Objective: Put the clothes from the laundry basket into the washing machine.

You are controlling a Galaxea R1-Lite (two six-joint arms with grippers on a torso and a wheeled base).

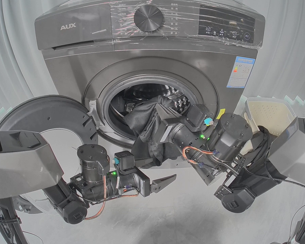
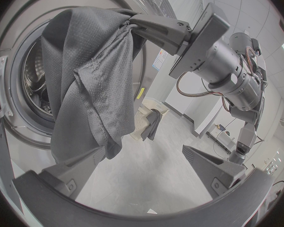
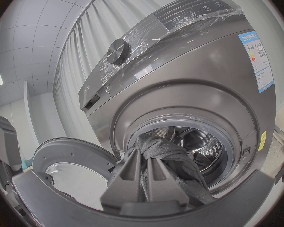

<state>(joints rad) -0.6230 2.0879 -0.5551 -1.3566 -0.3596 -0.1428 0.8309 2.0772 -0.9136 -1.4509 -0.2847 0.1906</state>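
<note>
Pleated pale curtain (image 1: pixel 10 51) and smooth grey floor (image 1: pixel 179 214) form the background in the head view.

One front-loading washing machine (image 1: pixel 149 61), of brushed grey metal, fills the upper centre of the head view. Clear, wrinkled plastic film covers its control strip. It has one round ribbed knob (image 1: pixel 148 18), one blue label (image 1: pixel 240 72) and one small yellow tag (image 1: pixel 220 113). Its circular opening shows a shiny perforated steel drum (image 1: pixel 142 95).

One round door (image 1: pixel 40 116), a dark ring around a clear pane, stands swung open at centre left.

One laundry basket (image 1: pixel 271 112), of cream plastic with a perforated wall and rounded corners, sits at centre right beside the machine.

Two dark garments are visible. The first garment (image 1: pixel 142 119), a fine mesh knit, hangs at the mouth of the drum in the frame's centre. Its upper end is bunched and its loose folds trail down in front of the lower rim. The second garment (image 1: pixel 261 143) drapes over the basket's near edge.

Two grippers have dark, wedge-shaped fingers. The right gripper (image 3: pixel 143 156) is at the drum opening with its fingers pressed together, pinching the bunched top of the first garment. The left gripper (image 2: pixel 143 148) sits low at lower centre of the head view, below the hanging cloth, with its fingers spread apart and holding nothing.
</note>
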